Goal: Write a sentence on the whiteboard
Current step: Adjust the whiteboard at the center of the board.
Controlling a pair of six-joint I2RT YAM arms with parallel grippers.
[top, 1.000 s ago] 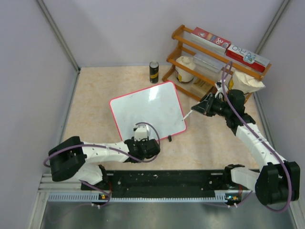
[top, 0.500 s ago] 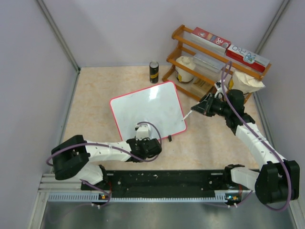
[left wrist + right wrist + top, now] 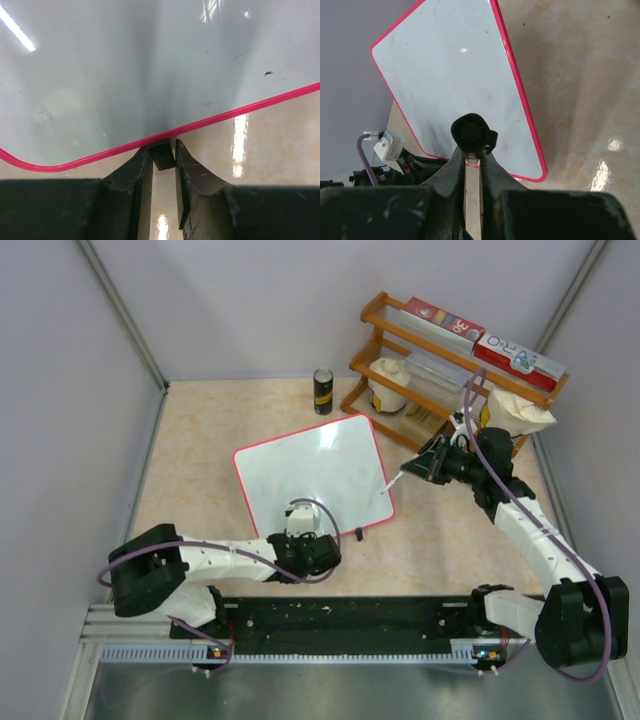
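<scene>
L claw (image 3: 162,151) has narrowed onto the small black clip (image 3: 162,156) at the whiteboard's near rim. Both fingers look pressed to it, so we judge it pinched. Since a sec ago the whiteboard (image 3: 310,465) has slid slightly twd the near right, w/ the arm. R claw (image 3: 472,156), unchanged, is clamped on the marker (image 3: 469,131), tip at the board's right edge; contact unclear. We read this as board being dragged by L claw, writing not begun: no sentence visible. Board is flat, glossy white w/ faint smudges, thin pink-red rim, rounded corners, lying mid-table on the beige marbled tabletop (image 3: 200,430). Marker has a round black butt and pale shaft.
</scene>
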